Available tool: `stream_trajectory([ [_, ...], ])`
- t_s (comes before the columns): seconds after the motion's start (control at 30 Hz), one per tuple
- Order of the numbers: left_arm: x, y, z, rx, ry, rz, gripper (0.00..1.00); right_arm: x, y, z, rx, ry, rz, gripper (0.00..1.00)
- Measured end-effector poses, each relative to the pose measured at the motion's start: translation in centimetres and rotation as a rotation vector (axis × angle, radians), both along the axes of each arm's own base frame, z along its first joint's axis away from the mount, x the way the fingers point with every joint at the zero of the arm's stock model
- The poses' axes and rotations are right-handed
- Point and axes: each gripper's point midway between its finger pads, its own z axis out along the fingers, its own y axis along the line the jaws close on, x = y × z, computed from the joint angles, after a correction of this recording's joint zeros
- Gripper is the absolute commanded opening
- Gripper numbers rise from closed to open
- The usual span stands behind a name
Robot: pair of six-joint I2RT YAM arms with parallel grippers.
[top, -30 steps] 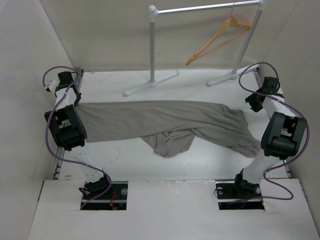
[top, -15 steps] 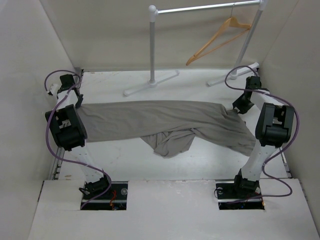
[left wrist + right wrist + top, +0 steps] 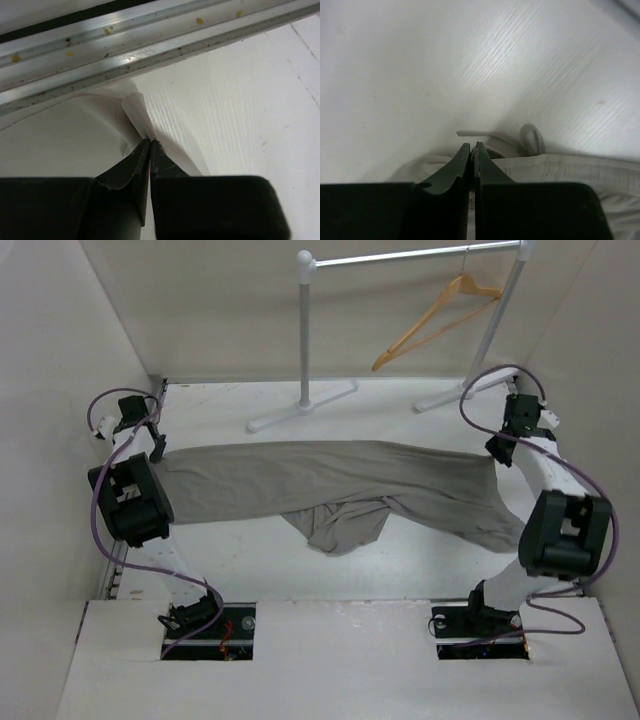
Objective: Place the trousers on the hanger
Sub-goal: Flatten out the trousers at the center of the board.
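Trousers [image 3: 300, 480]: grey-taupe, long, rumpled middle

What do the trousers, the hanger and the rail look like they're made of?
Trousers: probably soft, matte woven cloth; it drapes and bunches. Hanger: likely wood, light tan, with a thin metal hook. Rail: apparently metal tubing, with a glinting silver bar and white posts.
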Motion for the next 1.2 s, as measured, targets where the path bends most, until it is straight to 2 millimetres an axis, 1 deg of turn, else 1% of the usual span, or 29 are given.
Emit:
stream_trajectory([
  [0.07, -0.5, 0.0, 1.0, 0.003, -0.018, 0.011, 0.02, -1.5, -0.7, 3.1, -0.041, -0.091, -0.029, 0.05],
  [0.13, -0.8, 0.2, 2.5, 0.013, -0.050, 0.021, 0.01, -3.6, -1.4, 5.7, -0.070, -0.176, -0.069, 0.04],
  [0.17, -0.9, 0.3, 3.4, 0.020, -0.068, 0.026, 0.01, -4.7, -1.7, 6.5, -0.078, -0.213, -0.093, 0.04],
  [0.23, -1.5, 0.6, 5.0, 0.033, -0.100, 0.041, 0.01, -7.0, -2.0, 7.1, -0.084, -0.252, -0.133, 0.04],
  [0.27, -2.0, 0.9, 6.0, 0.043, -0.120, 0.053, 0.01, -8.7, -2.2, 7.2, -0.087, -0.272, -0.161, 0.04],
  [0.33, -2.7, 1.4, 7.2, 0.056, -0.142, 0.071, 0.01, -10.3, -2.4, 7.0, -0.085, -0.286, -0.192, 0.04],
  [0.37, -3.0, 1.7, 7.8, 0.062, -0.152, 0.080, 0.01, -10.8, -2.6, 6.9, -0.083, -0.287, -0.204, 0.04],
  [0.43, -3.2, 2.2, 8.4, 0.070, -0.166, 0.093, 0.01, -10.6, -3.1, 6.5, -0.074, -0.274, -0.225, 0.04],
  [0.53, -2.9, 2.4, 7.6, 0.064, -0.140, 0.096, 0.02, -7.2, -4.0, 5.4, -0.045, -0.220, -0.237, 0.04],
  [0.57, -2.4, 2.4, 7.3, 0.060, -0.129, 0.091, 0.02, -5.6, -4.3, 5.2, -0.039, -0.207, -0.234, 0.04],
  [0.67, 0.1, 2.4, 6.3, 0.051, -0.111, 0.070, 0.02, -0.5, -4.9, 4.5, -0.028, -0.196, -0.212, 0.04],
  [0.73, 1.8, 2.3, 5.8, 0.048, -0.105, 0.055, 0.02, 2.4, -5.1, 4.0, -0.024, -0.196, -0.192, 0.04],
  [0.83, 4.2, 2.4, 5.5, 0.045, -0.105, 0.038, 0.02, 5.6, -5.1, 2.9, -0.012, -0.187, -0.169, 0.04],
  [0.93, 6.8, 2.9, 5.8, 0.054, -0.128, 0.029, 0.02, 8.5, -5.6, 1.8, -0.002, -0.181, -0.156, 0.04],
  [1.03, 9.2, 2.8, 6.3, 0.064, -0.159, 0.015, 0.03, 11.3, -6.1, 0.8, 0.007, -0.179, -0.145, 0.04],
  [1.07, 9.9, 2.6, 6.3, 0.066, -0.168, 0.007, 0.04, 12.0, -6.2, 0.5, 0.009, -0.178, -0.143, 0.05],
  [1.1, 10.8, 2.4, 6.4, 0.070, -0.180, -0.001, 0.08, 12.6, -6.3, 0.5, 0.010, -0.181, -0.141, 0.08],
  [1.13, 11.6, 2.2, 6.5, 0.072, -0.195, -0.010, 0.15, 13.2, -6.4, 0.5, 0.012, -0.184, -0.139, 0.15],
  [1.2, 13.0, 1.5, 6.3, 0.076, -0.223, -0.033, 0.37, 14.2, -6.6, 0.8, 0.014, -0.194, -0.140, 0.35],
])
